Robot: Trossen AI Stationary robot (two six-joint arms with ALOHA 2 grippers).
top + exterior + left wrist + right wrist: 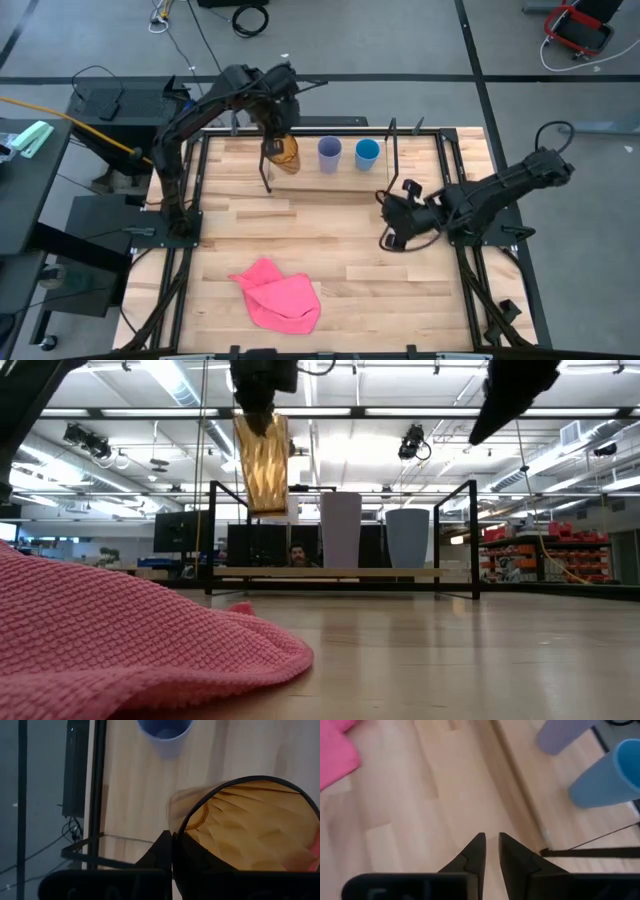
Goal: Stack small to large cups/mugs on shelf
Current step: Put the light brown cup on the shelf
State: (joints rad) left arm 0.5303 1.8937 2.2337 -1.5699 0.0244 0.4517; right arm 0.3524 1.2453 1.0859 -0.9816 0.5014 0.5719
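Amber cup hangs pinched at its rim by our left gripper, upper left of the low view, clear above the shelf. A tilted release could topple it into the lavender cup. Our right gripper, nearly closed, waits empty.

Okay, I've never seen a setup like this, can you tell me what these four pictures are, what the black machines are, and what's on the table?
These are four camera views of one moment. Two black robot arms work at a wooden table. One picture looks straight down from above, one looks level across the table top, and two come from cameras on the arms' wrists.

The left gripper holds a translucent amber-brown cup by its rim, lifted above a low black-legged shelf. On that shelf stand a lavender cup and a bright blue cup. The right gripper waits over the table, holding nothing, fingers nearly together. A crumpled pink cloth lies on the table's near part.
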